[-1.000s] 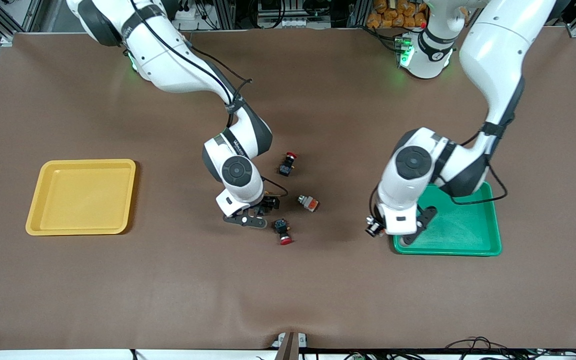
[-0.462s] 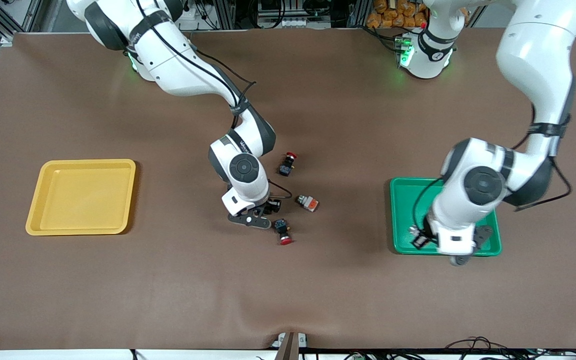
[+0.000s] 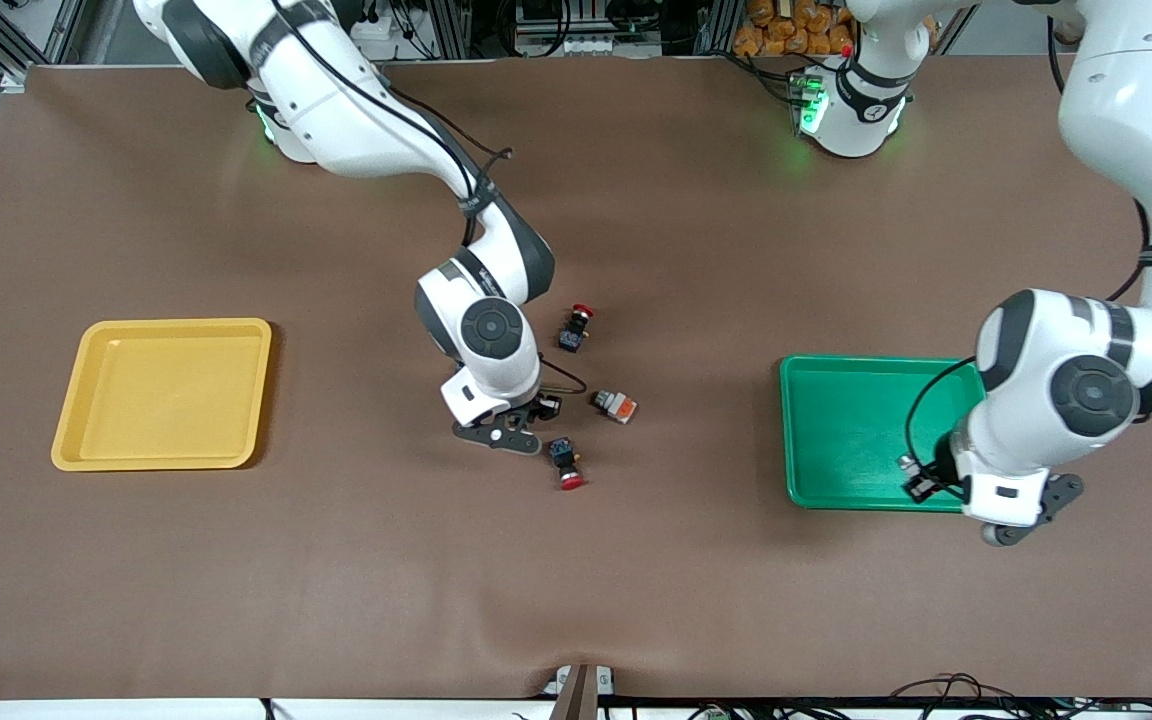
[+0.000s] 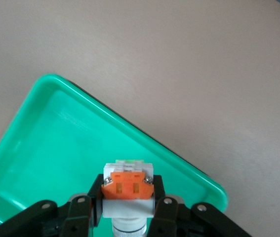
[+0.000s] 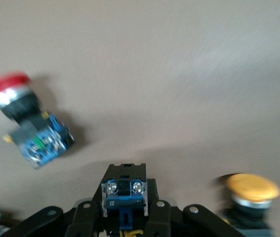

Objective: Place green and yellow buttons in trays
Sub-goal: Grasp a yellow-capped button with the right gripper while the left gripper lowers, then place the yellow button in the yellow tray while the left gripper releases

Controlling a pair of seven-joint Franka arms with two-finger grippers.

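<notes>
My left gripper (image 3: 920, 486) hangs over the green tray (image 3: 841, 430), close to the rim nearest the front camera. It is shut on a pale grey-white button (image 4: 127, 190) with an orange patch; below it lies the green tray (image 4: 56, 148). My right gripper (image 3: 539, 409) is low at the table's middle, shut on a dark-bodied button (image 5: 124, 193) with a blue contact block, its cap hidden. A second pale button (image 3: 618, 405) lies beside it. A yellow-capped button (image 5: 252, 191) stands near those fingers. The yellow tray (image 3: 164, 393) sits toward the right arm's end.
Two red-capped switches lie by my right gripper: one (image 3: 576, 328) farther from the front camera, one (image 3: 566, 466) nearer. The nearer red-capped switch (image 5: 26, 121) also shows in the right wrist view. Brown mat covers the table.
My left arm swung the pale button along the green tray toward the left arm's end. My right gripper closed on the dark-bodied button.
</notes>
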